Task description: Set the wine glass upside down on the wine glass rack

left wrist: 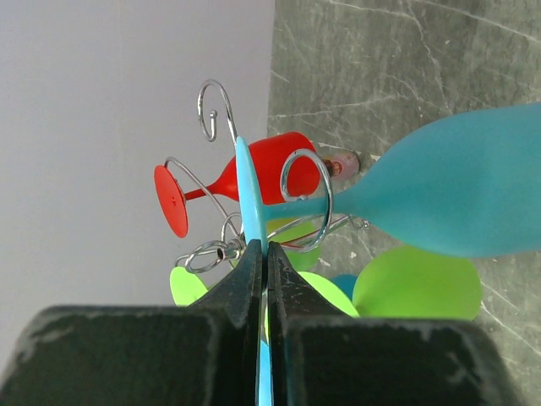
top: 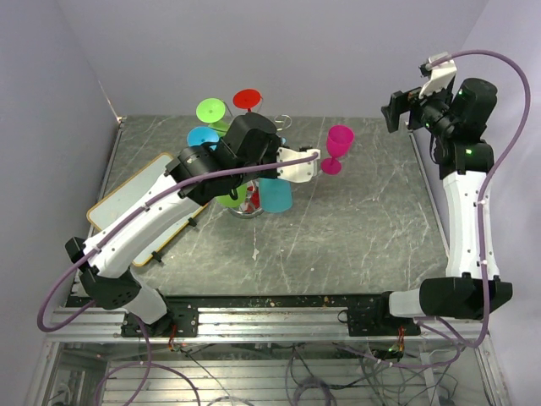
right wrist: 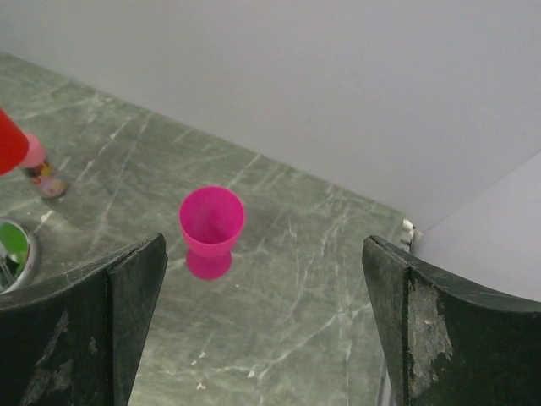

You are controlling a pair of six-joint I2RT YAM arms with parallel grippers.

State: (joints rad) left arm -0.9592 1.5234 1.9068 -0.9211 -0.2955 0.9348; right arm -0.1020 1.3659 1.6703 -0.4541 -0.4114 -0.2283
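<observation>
The silver wire wine glass rack [top: 246,209] stands at mid-table, with red [top: 247,99], green [top: 210,110] and blue glasses hanging on it. My left gripper [top: 283,161] is over the rack. In the left wrist view it [left wrist: 264,247] is shut on the thin foot [left wrist: 248,190] of a teal wine glass [left wrist: 456,186]. The glass is foot up and bowl down, and its stem lies in a curled rack arm [left wrist: 325,196]. A pink wine glass [top: 338,145] stands upright to the right of the rack. My right gripper [top: 393,112] is open and empty, high above it [right wrist: 211,224].
A white board with an orange rim [top: 127,199] lies at the left of the table. A small pink-topped item [right wrist: 42,173] stands behind the rack. The rack's shiny disc base [right wrist: 13,254] shows at the left edge of the right wrist view. Walls close the back and sides.
</observation>
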